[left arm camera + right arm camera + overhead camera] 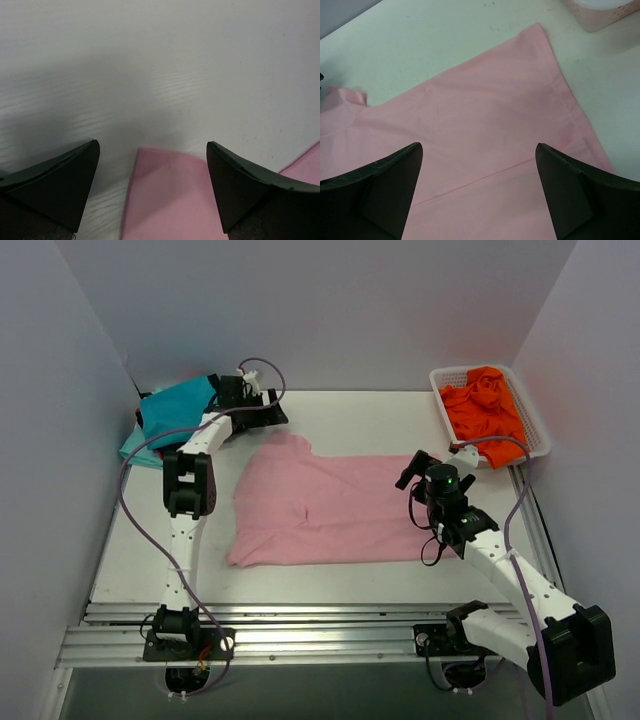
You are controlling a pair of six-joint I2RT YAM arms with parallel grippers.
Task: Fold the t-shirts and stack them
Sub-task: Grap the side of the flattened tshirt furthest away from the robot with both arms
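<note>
Pink t-shirt (330,505) lay seemingly part-folded, left gripper (152,145) and right gripper (479,145) gaping empty; teal shirts (175,410) sat stacked, orange shirts (485,405) waited in basket (540,435).

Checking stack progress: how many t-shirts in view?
3 distinct: pink shirt spread mid-table, orange shirt crumpled in the basket far right, teal shirt at far left. More may hide under it.

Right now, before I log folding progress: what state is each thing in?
pink t-shirt: laid out flat on the table, not gripped.
teal t-shirt: lying on a pile at the far left corner.
orange t-shirt: crumpled in the basket.
left pincer: open, over the pink shirt's far left corner.
right pincer: open, over the pink shirt's right end.
</note>
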